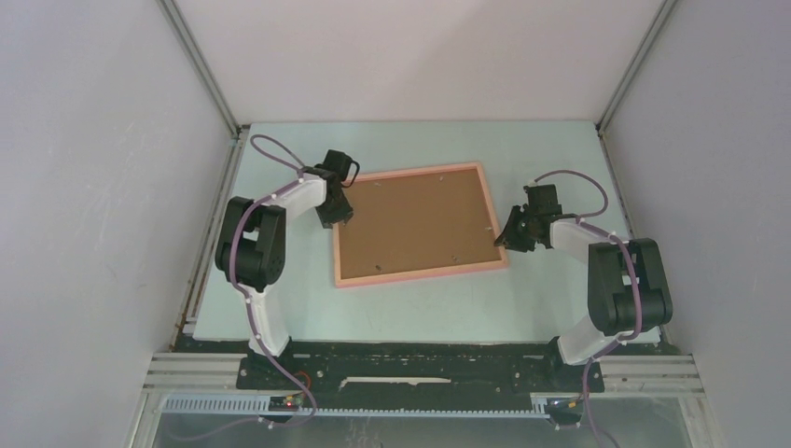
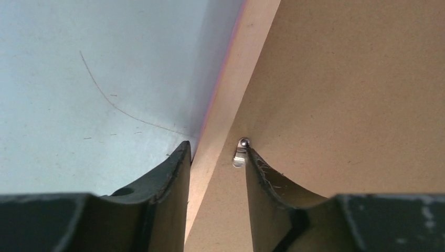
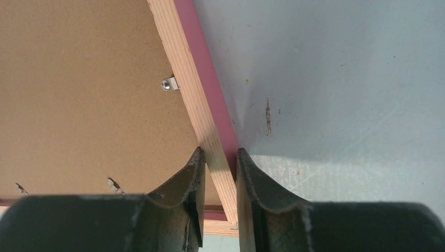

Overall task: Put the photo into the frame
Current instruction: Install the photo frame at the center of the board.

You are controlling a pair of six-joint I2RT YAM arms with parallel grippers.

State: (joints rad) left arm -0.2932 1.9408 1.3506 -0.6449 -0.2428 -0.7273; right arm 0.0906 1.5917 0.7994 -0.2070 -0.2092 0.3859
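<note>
The salmon-pink frame lies back-up on the table, filled by a plain brown backing board. The photo is hidden. My left gripper is at the frame's left rail. Its jaws are apart and straddle the rail; one fingertip is outside it, and the other touches a small metal tab on the board. My right gripper is closed across the right rail near its near corner, one finger on each side.
The pale blue table is walled by white panels at the back and both sides. More metal tabs sit along the backing board's edge. A black base bar runs along the near edge.
</note>
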